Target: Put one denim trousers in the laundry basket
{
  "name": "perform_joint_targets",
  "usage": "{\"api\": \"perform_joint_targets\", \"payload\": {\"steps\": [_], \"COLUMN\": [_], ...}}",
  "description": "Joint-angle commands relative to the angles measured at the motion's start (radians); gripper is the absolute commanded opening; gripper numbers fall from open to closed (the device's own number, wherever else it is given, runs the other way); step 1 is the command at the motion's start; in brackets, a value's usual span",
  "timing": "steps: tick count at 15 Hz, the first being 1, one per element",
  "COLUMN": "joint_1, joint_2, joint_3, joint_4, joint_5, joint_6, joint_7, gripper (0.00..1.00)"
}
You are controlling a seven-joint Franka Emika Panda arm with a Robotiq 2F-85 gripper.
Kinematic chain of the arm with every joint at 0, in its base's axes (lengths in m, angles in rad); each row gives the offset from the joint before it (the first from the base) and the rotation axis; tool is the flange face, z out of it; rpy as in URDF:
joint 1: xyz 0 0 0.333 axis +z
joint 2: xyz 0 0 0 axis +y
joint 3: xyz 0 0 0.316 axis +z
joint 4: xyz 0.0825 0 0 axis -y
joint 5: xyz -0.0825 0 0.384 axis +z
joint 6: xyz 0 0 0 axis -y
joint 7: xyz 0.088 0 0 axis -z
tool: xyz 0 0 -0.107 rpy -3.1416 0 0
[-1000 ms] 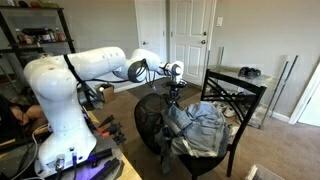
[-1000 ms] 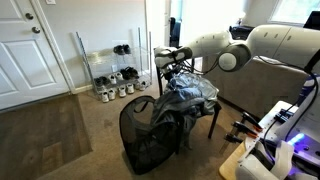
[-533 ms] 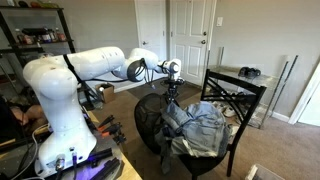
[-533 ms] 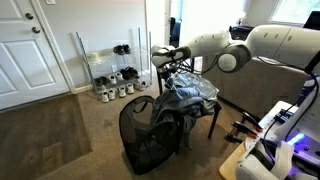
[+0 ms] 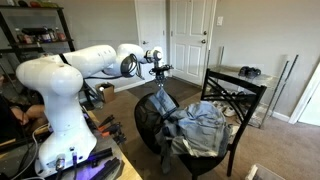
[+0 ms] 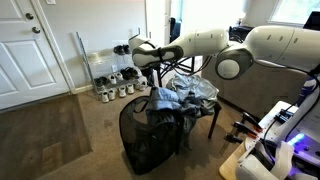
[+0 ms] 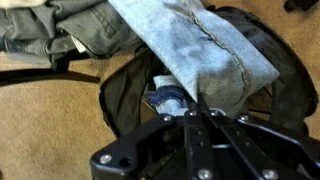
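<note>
My gripper (image 5: 158, 70) is shut on the denim trousers (image 5: 160, 98) and holds them up. They hang as a blue strip down from the jaws, above the laundry basket (image 5: 150, 128), a round black mesh hamper. In an exterior view the gripper (image 6: 149, 66) holds the trousers (image 6: 156, 98) above the basket (image 6: 140, 148), their far end trailing back toward the heap. In the wrist view the jaws (image 7: 196, 108) are closed on the faded blue cloth (image 7: 200, 50), with the basket's open mouth (image 7: 128, 100) below.
A heap of paler grey-blue jeans (image 5: 205, 125) lies on a black lattice-backed chair (image 5: 236, 98) next to the basket. A shoe rack (image 6: 112, 72) stands by the wall, white doors (image 5: 190, 35) behind, and equipment (image 6: 265, 140) on the table near the robot base.
The gripper has risen and swung from the heap on the chair to above the basket, drawing the denim trousers up and out of the heap.
</note>
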Motion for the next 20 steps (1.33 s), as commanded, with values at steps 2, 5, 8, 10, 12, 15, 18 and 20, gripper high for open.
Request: {"api": "perform_joint_targets", "payload": {"steps": [2,5,8,10,12,15,18,20], "joint_1": [0.080,0.105,0.119,0.127,0.137,0.152,0.154,0.144], "joint_2": [-0.019,-0.019,-0.032,-0.037,-0.046,-0.050,-0.046,-0.042], "joint_3": [0.005,0.001,-0.012,-0.023,-0.030,-0.043,-0.047,-0.044], "joint_4": [-0.027,-0.031,-0.030,-0.030,-0.030,-0.032,-0.038,-0.039], "joint_5": [-0.023,-0.030,-0.048,-0.064,-0.077,-0.096,-0.098,-0.093], "joint_6": [0.026,0.042,0.047,0.052,0.052,0.053,0.047,0.049], "joint_7": [-0.144,-0.199,-0.244,-0.267,-0.287,-0.309,-0.318,-0.320], "gripper": [0.00,0.00,0.00,0.00,0.00,0.00,0.33,0.46]}}
